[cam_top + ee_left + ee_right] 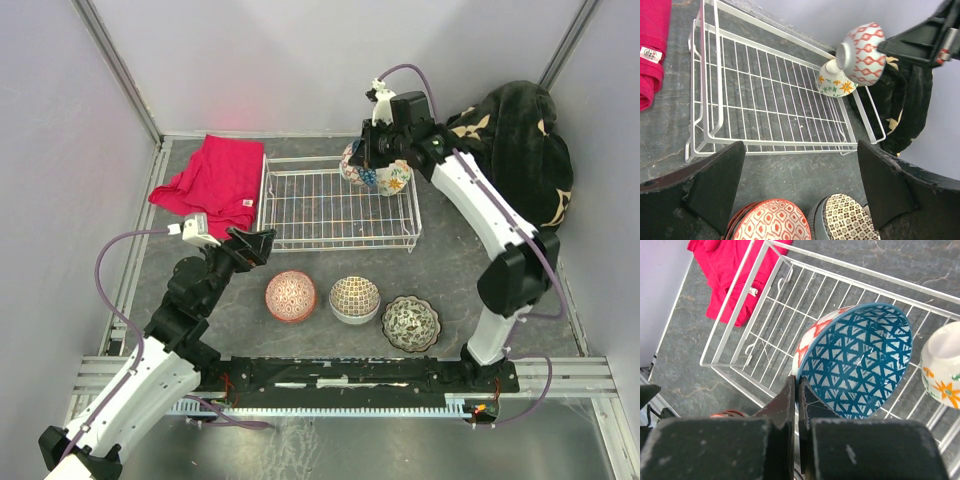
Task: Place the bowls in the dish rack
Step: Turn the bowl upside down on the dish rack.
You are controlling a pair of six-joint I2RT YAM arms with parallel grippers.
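My right gripper [799, 390] is shut on the rim of a bowl [857, 367] with a blue triangle pattern inside and red lattice outside. It holds the bowl tilted on its side above the far right corner of the white wire dish rack [765, 335]. In the top view the right gripper [370, 158] is beside a floral orange bowl [396, 180] that lies in that corner. The left wrist view shows the held bowl [862, 47] just above the floral bowl [836, 82]. My left gripper [255, 243] is open and empty, in front of the rack [330, 205], near its front left corner.
Three bowls stand in a row on the table in front of the rack: red [290, 296], brown mosaic [355, 298], dark floral [411, 323]. A red cloth [215, 180] lies left of the rack. A black floral blanket [520, 150] is heaped at the right.
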